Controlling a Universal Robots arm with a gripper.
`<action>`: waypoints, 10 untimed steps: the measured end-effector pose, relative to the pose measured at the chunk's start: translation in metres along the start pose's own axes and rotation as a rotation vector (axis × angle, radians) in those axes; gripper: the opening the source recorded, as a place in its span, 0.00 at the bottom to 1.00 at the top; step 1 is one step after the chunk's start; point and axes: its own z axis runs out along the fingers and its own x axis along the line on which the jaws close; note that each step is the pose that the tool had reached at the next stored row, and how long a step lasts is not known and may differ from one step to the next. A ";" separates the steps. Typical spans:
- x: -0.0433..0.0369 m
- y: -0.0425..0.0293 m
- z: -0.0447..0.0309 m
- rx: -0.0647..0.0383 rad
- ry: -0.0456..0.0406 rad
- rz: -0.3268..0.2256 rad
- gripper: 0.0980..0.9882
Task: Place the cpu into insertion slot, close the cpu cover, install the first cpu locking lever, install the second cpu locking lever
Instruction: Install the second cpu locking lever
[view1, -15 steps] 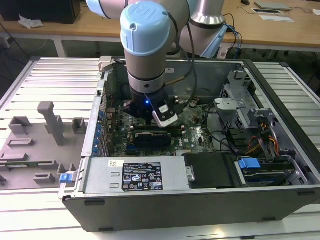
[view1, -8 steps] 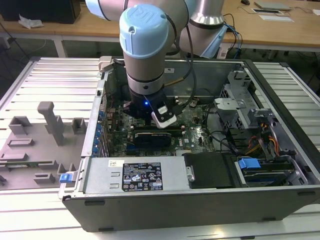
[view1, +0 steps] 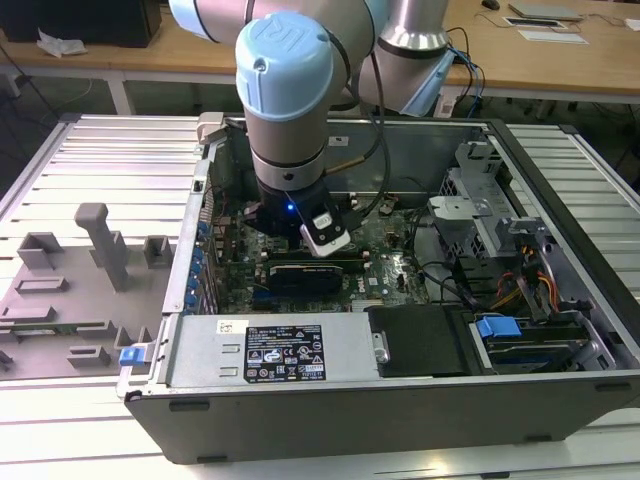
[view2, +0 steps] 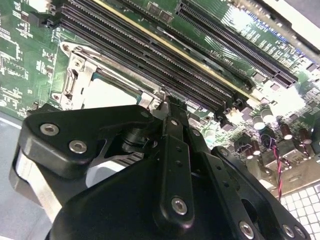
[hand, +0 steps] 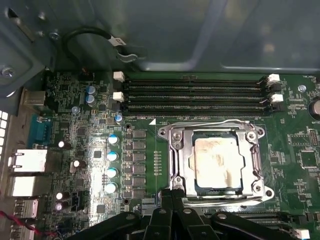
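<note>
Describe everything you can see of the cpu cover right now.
The cpu cover is a thin silver-grey metal frame with a large square window. It lies flat and closed over the insertion slot on the green board, beside the long black memory slots. The cpu shows through the window, its top pale and smeared. The gripper sits at the cover's near edge; contact can't be confirmed.

Probably a robotics lab: an opened computer case (view1: 400, 300) on a slatted metal bench (view1: 120, 160), wooden desks (view1: 560, 55) behind.
</note>
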 end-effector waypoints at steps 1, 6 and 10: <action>0.0005 -0.0003 0.0013 -0.005 0.0000 0.000 0.01; 0.0032 -0.0009 0.0036 -0.018 -0.0001 0.001 0.01; 0.0055 -0.0017 0.0057 -0.019 0.0001 0.001 0.01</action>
